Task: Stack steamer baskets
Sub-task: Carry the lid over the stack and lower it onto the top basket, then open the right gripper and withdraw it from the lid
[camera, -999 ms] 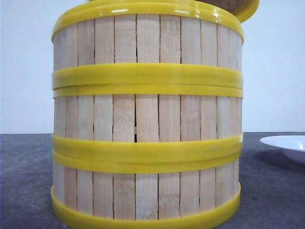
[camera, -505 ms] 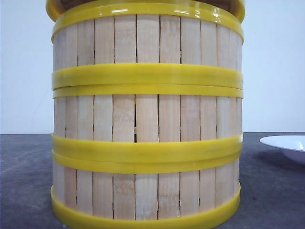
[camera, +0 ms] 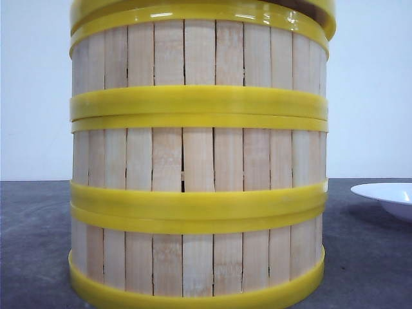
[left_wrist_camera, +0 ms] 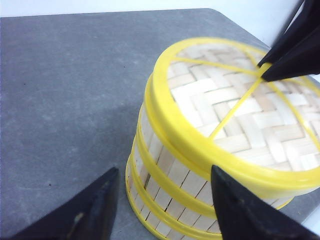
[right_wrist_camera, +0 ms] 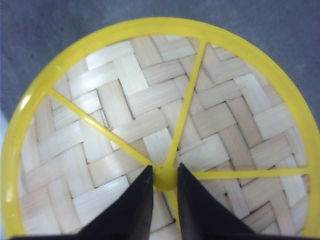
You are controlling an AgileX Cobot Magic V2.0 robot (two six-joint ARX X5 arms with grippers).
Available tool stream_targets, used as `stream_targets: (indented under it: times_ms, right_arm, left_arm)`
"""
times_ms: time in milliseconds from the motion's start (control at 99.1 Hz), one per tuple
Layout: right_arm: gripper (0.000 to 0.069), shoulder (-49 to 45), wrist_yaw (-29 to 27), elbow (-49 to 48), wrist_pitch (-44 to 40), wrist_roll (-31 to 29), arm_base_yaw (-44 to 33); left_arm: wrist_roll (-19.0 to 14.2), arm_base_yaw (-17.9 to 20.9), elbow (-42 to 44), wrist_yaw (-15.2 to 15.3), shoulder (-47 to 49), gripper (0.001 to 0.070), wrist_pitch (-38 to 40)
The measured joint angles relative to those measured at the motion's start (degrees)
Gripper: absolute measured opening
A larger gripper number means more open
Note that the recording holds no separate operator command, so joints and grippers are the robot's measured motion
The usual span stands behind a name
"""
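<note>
Left: my left gripper (left_wrist_camera: 162,207), fingers spread and empty, waits beside the stack. Centre: steamer baskets (camera: 198,161), three stacked squarely on the grey table (camera: 32,244). On top: the lid (right_wrist_camera: 160,130), which hung off to the right a second ago and is still tilted, its right side raised; my right gripper (right_wrist_camera: 164,182) pinches its hub. Stacking looks almost complete. Right: white plate (camera: 386,196), well apart.

A bare test setup: grey tabletop (camera: 38,244) against a plain white wall (camera: 32,84).
</note>
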State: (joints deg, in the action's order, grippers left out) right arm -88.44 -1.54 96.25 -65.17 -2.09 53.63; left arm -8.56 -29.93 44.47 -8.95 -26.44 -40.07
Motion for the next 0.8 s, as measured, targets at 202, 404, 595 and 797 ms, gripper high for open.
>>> stream_targets:
  times_ms: [202,404,595,797]
  right_arm:
    - [0.0053,-0.4,0.0,0.1,0.2,0.4,0.0]
    - [0.0053,-0.4,0.0,0.1,0.2,0.4,0.0]
    - [0.0268,-0.6,0.0,0.1,0.2,0.6,0.0]
    - [0.0452,0.1,-1.4,1.9,-0.2,0.7,0.0]
  left_arm:
    - [0.0,0.0,0.0,0.0,0.0,0.0346,-0.1]
    - [0.0,0.0,0.0,0.0,0.0,0.0346,-0.3]
    - [0.0,0.0,0.0,0.0,0.0,0.0346,-0.3]
    - [0.0,0.0,0.0,0.0,0.0,0.0346,-0.4]
